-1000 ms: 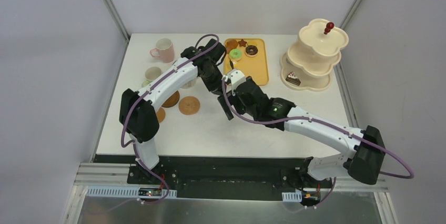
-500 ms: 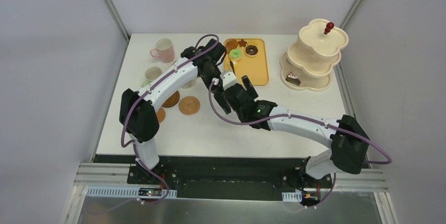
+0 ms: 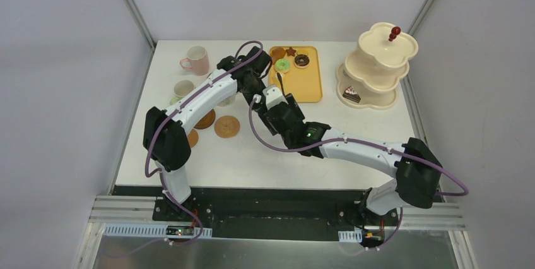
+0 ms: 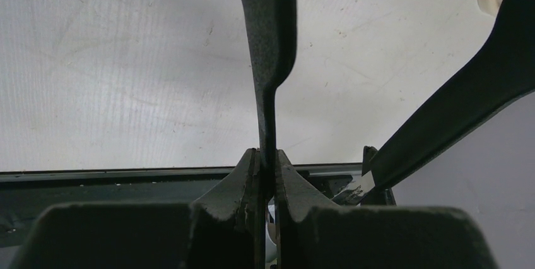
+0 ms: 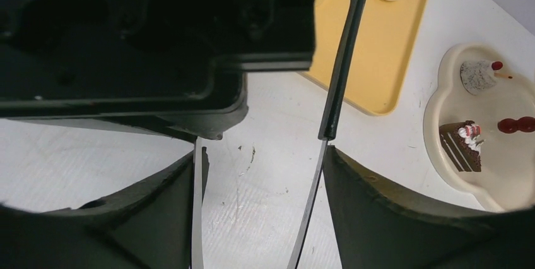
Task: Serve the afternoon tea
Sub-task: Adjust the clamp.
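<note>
My left gripper [image 4: 267,155] is shut on one arm of the black tongs [image 4: 268,41], held above the table between the coasters and the yellow tray. My right gripper [image 5: 262,161] straddles the tongs lower down, and its fingers are closing beside the two metal arms [image 5: 312,206]. The tong tip [image 3: 278,79] points at the tray [image 3: 312,89], which carries a green donut [image 3: 282,65], a chocolate donut [image 3: 301,60] and a star pastry [image 3: 291,51]. The cream stand [image 3: 378,67] with its red knob [image 3: 395,31] has a cake slice [image 3: 351,95] on its bottom tier.
A pink mug [image 3: 197,59] and a cream mug [image 3: 183,88] stand at the back left, beside my left arm. Brown coasters [image 3: 226,126] [image 3: 205,119] lie in front of them. The two arms cross closely at mid-table.
My right arm has reached forward and left up to the tongs, and its jaws have narrowed around the tongs' two arms. The left arm has stayed put.
</note>
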Tool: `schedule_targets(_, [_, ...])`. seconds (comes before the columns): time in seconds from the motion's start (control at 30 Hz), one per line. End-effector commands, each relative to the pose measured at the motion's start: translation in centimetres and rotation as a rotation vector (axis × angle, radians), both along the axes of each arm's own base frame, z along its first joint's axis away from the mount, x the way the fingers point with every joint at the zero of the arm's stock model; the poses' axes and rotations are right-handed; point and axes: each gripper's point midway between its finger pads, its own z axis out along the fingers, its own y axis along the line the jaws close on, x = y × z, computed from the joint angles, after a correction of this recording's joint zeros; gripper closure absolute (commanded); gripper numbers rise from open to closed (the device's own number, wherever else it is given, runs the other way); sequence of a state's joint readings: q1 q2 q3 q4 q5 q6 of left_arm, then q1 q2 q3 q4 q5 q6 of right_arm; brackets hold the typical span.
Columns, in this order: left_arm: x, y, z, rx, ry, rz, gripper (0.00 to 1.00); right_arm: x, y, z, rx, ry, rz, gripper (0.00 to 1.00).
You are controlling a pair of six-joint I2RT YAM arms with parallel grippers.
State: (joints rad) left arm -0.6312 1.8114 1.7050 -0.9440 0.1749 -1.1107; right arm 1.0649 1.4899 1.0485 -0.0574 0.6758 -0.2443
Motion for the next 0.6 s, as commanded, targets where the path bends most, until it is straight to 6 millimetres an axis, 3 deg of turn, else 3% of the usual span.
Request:
schedule_targets(0.0, [0.0,0.3,2.5,-0.021,-0.054,-0.015,0.97,0.0,0.2,0.7,0.057,-0.009,-0.028,0.34])
schedule_targets(0.57, [1.2,0.8,4.1,-0.024,-0.119,-0.013,0.7,-0.4,0.2,0.1,0.152,0.029,-0.074,0.53])
